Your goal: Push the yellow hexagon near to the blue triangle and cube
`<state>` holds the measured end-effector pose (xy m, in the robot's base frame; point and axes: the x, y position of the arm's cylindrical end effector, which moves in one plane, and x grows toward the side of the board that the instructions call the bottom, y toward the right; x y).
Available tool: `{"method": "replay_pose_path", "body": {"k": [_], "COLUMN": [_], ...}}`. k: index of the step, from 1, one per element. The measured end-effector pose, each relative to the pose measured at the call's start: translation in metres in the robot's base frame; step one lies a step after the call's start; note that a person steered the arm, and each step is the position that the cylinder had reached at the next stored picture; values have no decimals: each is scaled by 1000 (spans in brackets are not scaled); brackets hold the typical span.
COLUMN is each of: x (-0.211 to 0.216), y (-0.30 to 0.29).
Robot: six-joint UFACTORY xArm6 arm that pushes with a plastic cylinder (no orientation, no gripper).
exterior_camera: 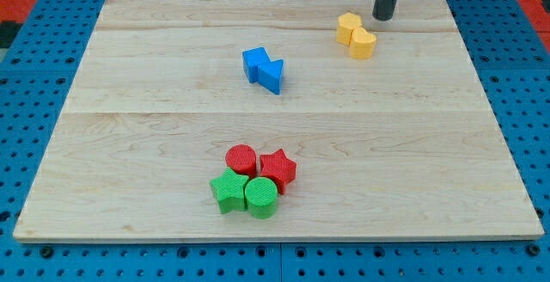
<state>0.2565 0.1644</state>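
The yellow hexagon (348, 27) lies near the view's top right, touching a yellow heart (363, 44) just below and right of it. The blue cube (255, 63) and blue triangle (271, 76) sit together left of them, near the board's upper middle. My tip (383, 17) stands just right of the yellow hexagon, a small gap apart, near the board's top edge.
A red cylinder (241, 159), a red star (278, 168), a green star (228, 191) and a green cylinder (260, 197) cluster near the view's bottom middle. The wooden board (129, 144) rests on a blue pegboard surface.
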Motion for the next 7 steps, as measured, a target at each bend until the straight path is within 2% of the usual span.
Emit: {"method": "replay_pose_path", "body": {"k": [1,3,4,5,6,7], "x": [21,32,8,-8,-12,-3], "y": [-17,-101,-84,-98,-128,-130]}}
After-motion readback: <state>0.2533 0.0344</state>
